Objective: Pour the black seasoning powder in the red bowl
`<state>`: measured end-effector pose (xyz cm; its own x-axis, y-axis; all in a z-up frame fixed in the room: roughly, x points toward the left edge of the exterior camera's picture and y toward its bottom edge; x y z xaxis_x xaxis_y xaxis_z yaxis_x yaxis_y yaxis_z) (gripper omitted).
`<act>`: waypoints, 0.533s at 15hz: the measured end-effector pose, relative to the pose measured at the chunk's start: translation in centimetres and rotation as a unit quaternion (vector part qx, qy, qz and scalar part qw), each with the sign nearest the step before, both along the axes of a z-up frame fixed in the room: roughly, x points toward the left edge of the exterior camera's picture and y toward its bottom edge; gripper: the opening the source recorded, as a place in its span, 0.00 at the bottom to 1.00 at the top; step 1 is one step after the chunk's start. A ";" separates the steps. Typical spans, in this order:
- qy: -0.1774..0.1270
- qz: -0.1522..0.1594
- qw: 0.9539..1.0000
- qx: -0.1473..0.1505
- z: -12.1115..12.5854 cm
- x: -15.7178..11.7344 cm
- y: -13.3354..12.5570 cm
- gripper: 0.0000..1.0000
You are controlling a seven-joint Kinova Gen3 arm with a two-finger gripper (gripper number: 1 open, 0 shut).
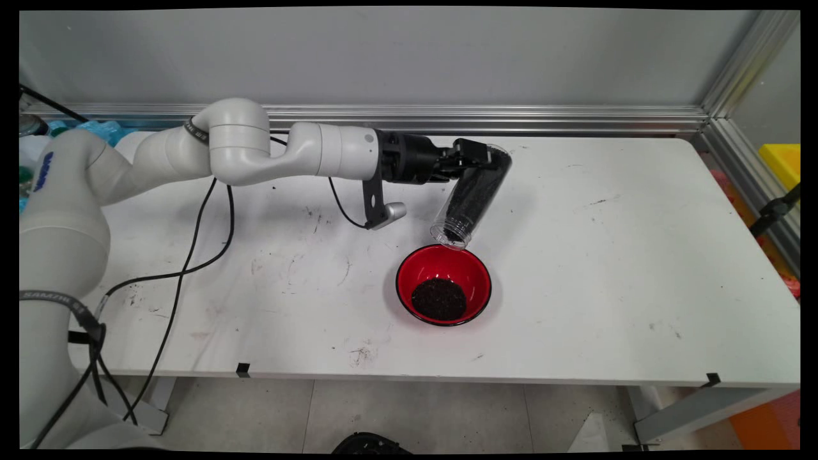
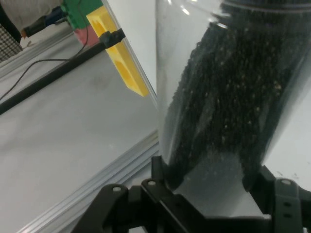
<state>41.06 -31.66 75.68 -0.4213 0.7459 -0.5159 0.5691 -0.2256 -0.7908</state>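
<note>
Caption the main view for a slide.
Tool tilts a clear jar of dark grains mouth-down over a red bowl already holding some.

White table (image 1: 607, 287), scuffed; grey wall (image 1: 409, 57) behind; yellow bin (image 1: 783, 163) off right edge.

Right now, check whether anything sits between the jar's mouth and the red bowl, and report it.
Nothing visible does. The end effector holds the clear jar of dark grains tilted, mouth down, just above the far rim of the red bowl. Only open air separates them; a dark pile already lies in the bowl.
</note>
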 end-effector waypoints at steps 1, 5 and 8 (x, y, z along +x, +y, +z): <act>-0.001 -0.001 1.000 -0.003 -0.1 -0.1 0.0 0.00; -0.006 -0.012 1.000 -0.014 -0.5 -0.4 0.4 0.00; -0.008 -0.019 1.000 -0.018 -0.8 -0.7 0.6 0.00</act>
<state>40.38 -31.01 74.92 -0.3847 0.7417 -0.5495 0.5729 -0.2749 -0.7722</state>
